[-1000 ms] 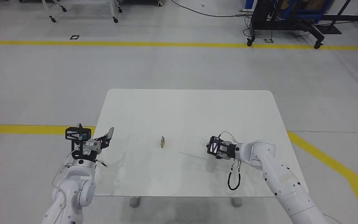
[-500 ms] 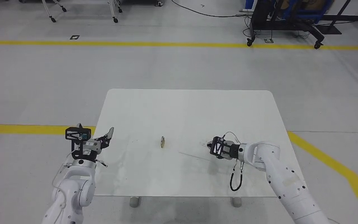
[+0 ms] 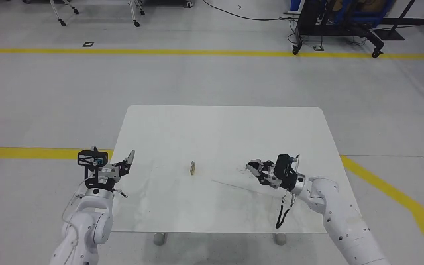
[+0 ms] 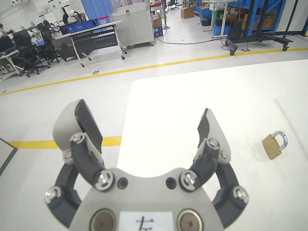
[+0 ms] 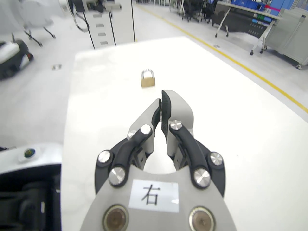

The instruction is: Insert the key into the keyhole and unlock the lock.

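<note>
A small brass padlock [image 3: 192, 168] with a silver shackle stands on the white table [image 3: 218, 126], a little left of its middle. The left wrist view shows the padlock [image 4: 273, 146] lying tilted, off to one side of my left gripper [image 4: 144, 111], which is open and holds nothing. That gripper [image 3: 126, 162] hovers at the table's left edge. My right gripper [image 5: 160, 97] is shut, pads pressed together, and points straight at the padlock [image 5: 147, 79] from a short way off. In the top view it [image 3: 253, 167] sits right of the lock. I cannot tell whether a key is pinched between the pads.
A black cable [image 3: 283, 212] hangs from the right arm over the table's front edge. Around the table, the floor carries yellow lines, with a black rack [image 3: 338, 26] far behind. Bare tabletop lies between the right gripper and the lock.
The right gripper has lifted off the table and swung from slanting down to pointing level toward the padlock, with the wrist shifting right. The left arm and the padlock have not moved.
</note>
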### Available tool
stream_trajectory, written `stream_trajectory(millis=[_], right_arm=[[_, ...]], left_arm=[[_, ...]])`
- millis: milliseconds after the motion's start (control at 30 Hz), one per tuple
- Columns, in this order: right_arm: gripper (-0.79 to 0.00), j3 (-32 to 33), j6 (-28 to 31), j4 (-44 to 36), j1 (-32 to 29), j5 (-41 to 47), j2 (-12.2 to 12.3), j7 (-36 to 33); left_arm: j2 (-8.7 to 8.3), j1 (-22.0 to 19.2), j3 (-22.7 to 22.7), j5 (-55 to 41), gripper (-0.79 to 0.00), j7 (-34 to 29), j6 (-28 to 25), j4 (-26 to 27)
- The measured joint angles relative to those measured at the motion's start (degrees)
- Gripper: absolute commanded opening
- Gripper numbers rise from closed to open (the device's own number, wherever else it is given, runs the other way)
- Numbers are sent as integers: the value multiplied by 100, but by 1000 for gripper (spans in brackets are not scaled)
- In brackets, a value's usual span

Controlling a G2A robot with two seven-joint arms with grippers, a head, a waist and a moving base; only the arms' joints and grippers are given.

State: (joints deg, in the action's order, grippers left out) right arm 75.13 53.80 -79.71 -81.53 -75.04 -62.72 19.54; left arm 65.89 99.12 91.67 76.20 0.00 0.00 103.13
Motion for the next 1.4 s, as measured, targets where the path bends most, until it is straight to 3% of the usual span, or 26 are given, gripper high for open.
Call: stream_trajectory(millis=[367,433,633,767,867,1100,1200,1300,1400], right_arm=[[-785,48,61,65,-11,134,7,131],[-785,33,59,77,-25,154,2,136],[-785,-458,429,413,90,1575,-119,10],[-785,-634,420,371,79,2368,-120,139],[-785,-635,420,374,70,2520,-107,108],[-785,-634,420,374,72,2502,-109,108],[-785,-655,418,357,57,2528,-115,113],[-785,-945,419,300,-5,3142,-168,-11],[-785,-1226,420,277,86,4093,-191,-365]], left_arm=[[13,103,230,480,0,134,304,273],[46,18,181,-67,0,71,-65,295],[139,-824,-489,-3569,0,-1028,-1721,-116],[236,-1624,-1154,-5635,0,-2041,-1762,-439],[243,-1861,-1305,-5986,0,-2370,-1780,-456],[241,-1825,-1309,-5854,0,-2320,-1772,-459],[281,-1731,-1566,-5964,0,-2375,-1947,-508],[345,-1863,-1960,-7116,0,-2768,-2451,-761],[414,-2269,-2357,-8470,0,-3488,-2655,-1214]])
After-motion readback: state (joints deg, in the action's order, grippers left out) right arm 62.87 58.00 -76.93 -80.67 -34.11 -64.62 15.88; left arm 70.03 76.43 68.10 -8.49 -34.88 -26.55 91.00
